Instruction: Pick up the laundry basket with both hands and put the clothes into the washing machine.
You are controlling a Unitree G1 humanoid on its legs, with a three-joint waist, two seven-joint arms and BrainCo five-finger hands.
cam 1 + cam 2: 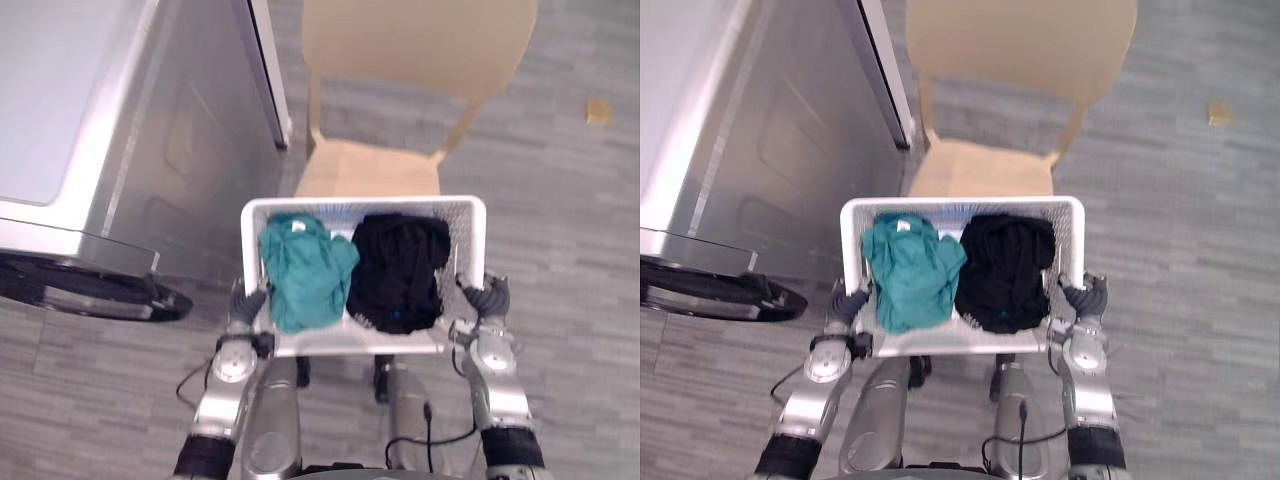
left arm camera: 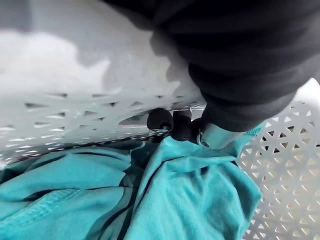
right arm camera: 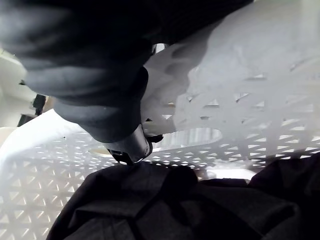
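Note:
I hold a white lattice laundry basket [image 1: 360,204] low in front of me, off the floor. In it a teal garment [image 1: 305,270] lies on the left and a black garment [image 1: 400,268] on the right. My left hand [image 1: 245,300] grips the basket's left side. In the left wrist view its fingertips [image 2: 173,124] curl over the rim by the handle slot, above the teal cloth [image 2: 150,195]. On the right side, my right hand [image 1: 487,297] hooks its fingers [image 3: 131,146] over the wall [image 3: 260,100] above the black cloth [image 3: 175,205].
A silver washing machine [image 1: 90,120] stands at my left, its dark round door [image 1: 90,290] low near the basket's left corner. A tan chair [image 1: 400,100] stands straight ahead, its seat touching the basket's far edge. A small tan scrap [image 1: 598,111] lies on the grey floor, far right.

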